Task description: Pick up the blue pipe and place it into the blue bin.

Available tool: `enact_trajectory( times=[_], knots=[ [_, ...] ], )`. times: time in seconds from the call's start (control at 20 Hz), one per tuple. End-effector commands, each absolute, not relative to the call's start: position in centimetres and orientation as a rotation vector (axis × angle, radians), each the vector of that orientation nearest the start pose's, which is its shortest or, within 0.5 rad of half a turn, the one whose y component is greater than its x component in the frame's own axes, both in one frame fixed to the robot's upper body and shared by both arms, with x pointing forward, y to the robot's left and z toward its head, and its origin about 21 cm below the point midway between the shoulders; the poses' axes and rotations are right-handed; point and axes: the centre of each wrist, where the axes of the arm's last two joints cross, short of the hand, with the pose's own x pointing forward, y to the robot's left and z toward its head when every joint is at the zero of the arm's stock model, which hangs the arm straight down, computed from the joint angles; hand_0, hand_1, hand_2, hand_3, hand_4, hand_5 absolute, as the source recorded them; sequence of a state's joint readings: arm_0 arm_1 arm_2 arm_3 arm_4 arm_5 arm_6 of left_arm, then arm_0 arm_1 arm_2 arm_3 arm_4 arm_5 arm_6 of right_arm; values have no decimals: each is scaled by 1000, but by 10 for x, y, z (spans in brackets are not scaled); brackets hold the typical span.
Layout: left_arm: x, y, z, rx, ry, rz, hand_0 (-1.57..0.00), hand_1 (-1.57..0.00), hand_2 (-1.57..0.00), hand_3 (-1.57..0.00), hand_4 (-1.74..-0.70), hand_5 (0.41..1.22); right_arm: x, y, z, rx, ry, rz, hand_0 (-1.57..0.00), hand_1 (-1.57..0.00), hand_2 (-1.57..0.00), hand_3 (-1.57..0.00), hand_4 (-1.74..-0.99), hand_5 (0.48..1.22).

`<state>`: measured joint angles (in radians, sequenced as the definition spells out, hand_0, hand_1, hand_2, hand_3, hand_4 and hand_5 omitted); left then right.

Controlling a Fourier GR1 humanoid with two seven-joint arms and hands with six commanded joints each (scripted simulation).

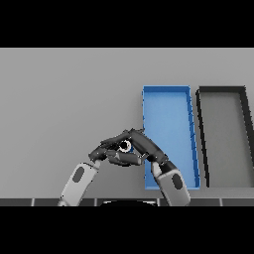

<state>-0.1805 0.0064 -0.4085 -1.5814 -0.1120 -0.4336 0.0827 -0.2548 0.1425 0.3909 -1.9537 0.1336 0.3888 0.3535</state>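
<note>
Just left of the blue bin [168,124], both hands meet; the blue pipe [126,146] shows only as a small ring, right hand [149,149] fingers curled around it, left hand [110,149] fingers curled against it

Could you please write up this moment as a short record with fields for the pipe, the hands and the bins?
pipe: blue pipe, mostly hidden, between both hands, left of the bin
left hand: left hand, fingers by the pipe
right hand: right hand, fingers curled round the pipe
target: blue bin, nothing inside
other: black bin, to its right
surface: grey table
</note>
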Motion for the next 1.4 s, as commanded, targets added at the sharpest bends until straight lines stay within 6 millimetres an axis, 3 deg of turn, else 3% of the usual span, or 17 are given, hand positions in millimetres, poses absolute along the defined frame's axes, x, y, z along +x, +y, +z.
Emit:
enact_trajectory(
  times=[0.0, 0.2, 0.55, 0.7, 0.85, 0.95, 1.15, 1.35],
  knots=[
    [262, 111, 40, -517, -1511, -888, -40, -38, -37, -29, -968, 557, 234, -96, 152, 473, -1817, 787, -1571, -1571, -1571, -1570, -1498, 1220],
    [258, 112, 34, -512, -1504, -879, -16, -15, -14, -11, -969, 512, 235, -98, 172, 550, -1850, 716, -1571, -1571, -1571, -1571, -1495, 1221],
    [262, 113, 38, -488, -1511, -884, -3, -2, -2, -2, -956, 475, 257, -121, 234, 648, -1875, 578, -1571, -1571, -1571, -1571, -1496, 1221],
    [255, 114, 39, -501, -1518, -892, -1, -1, -1, 0, -949, 471, 268, -142, 271, 574, -1989, 447, -1571, -1571, -1571, -1571, -1497, 1221],
    [251, 117, 40, -500, -1535, -893, 0, 0, 0, 0, -948, 466, 277, -170, 285, 426, -2023, 396, -1571, -1571, -1571, -1571, -1498, 1221],
    [252, 121, 40, -471, -1523, -884, 0, 0, 0, 1, -950, 470, 287, -185, 283, 318, -2001, 337, -1571, -1571, -1571, -1571, -1498, 1221],
    [255, 126, 42, -469, -1525, -869, 1, 1, 1, 1, -950, 472, 294, -222, 258, 165, -1901, 222, -1571, -1571, -1571, -1571, -1499, 1221],
    [257, 124, 43, -471, -1543, -869, 1, 1, 1, 1, -941, 463, 291, -239, 218, 61, -1753, 156, -1571, -1571, -1571, -1571, -1499, 1221]
  ],
)
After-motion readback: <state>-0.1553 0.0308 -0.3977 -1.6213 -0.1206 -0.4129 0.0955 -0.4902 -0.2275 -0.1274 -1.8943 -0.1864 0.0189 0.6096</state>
